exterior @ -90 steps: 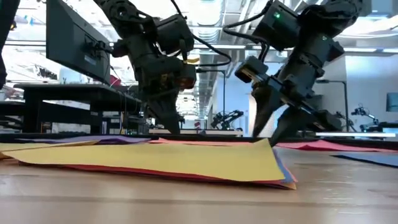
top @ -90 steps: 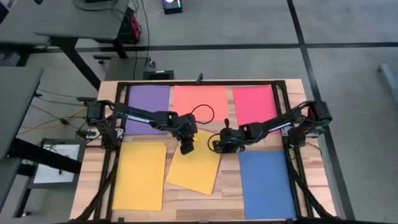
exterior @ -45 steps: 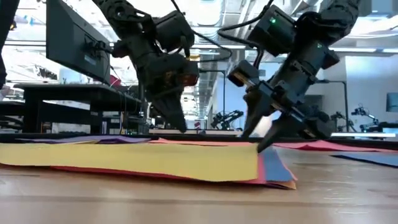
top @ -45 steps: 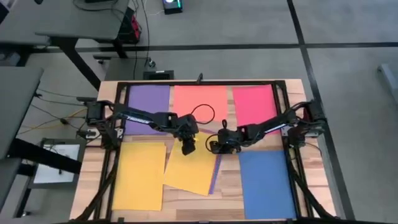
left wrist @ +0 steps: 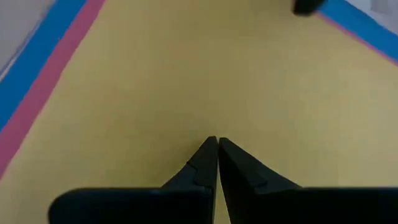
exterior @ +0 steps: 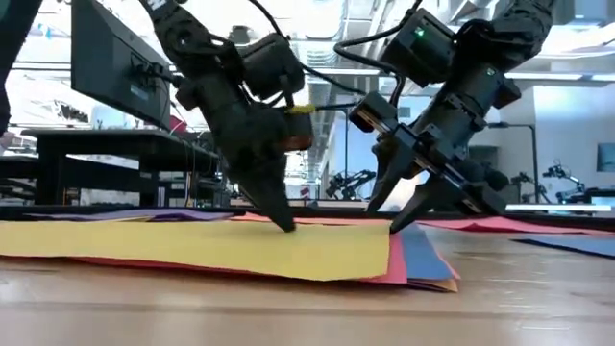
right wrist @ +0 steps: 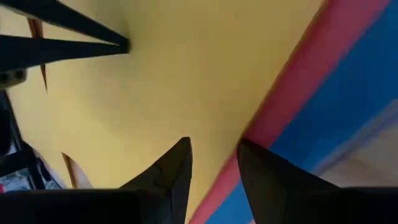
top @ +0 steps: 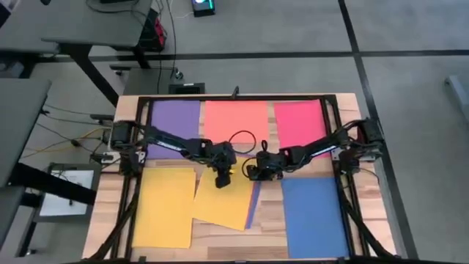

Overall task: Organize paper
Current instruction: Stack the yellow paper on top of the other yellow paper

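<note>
In the table's middle lies a stack of paper with a yellow sheet (top: pixel 220 205) on top. A pink-red strip (right wrist: pixel 298 81) and a blue strip (right wrist: pixel 351 112) of lower sheets show along the yellow sheet's right edge. My left gripper (top: pixel 223 181) is shut, tips down on the yellow sheet. My right gripper (top: pixel 253 173) is open at that sheet's right edge. Single sheets lie flat around them: purple (top: pixel 174 126), salmon-orange (top: pixel 236 117), pink-red (top: pixel 299 125), yellow (top: pixel 165 209) and blue (top: pixel 314 216). My left gripper presses its shut fingertips (left wrist: pixel 216 142) down on the yellow top sheet, near the sheet's far edge (exterior: pixel 288 227). The fingers slant down from the table's left. The sheet lies flat on the stack. My right gripper slants down from the table's right. Its lower fingertip (exterior: pixel 394 228) meets the yellow sheet's right edge (exterior: pixel 387 238). In the right wrist view one finger (right wrist: pixel 180 155) stands over the yellow sheet and the other (right wrist: pixel 249 155) over the pink-red strip.
A black frame (top: pixel 234 97) runs along the table's far edge and sides. A cable loop (top: pixel 240 136) lies over the salmon-orange sheet. Bare wood (top: pixel 264 238) shows near the front edge between the stack and the blue sheet. A white printed sheet (top: pixel 67 192) lies off the table's left.
The yellow top sheet has slid toward the table's left, uncovering pink-red and blue strips of the sheets beneath. My right gripper has gone left with the sheet's right edge. My left gripper has come down and its tips now stand on the sheet.
</note>
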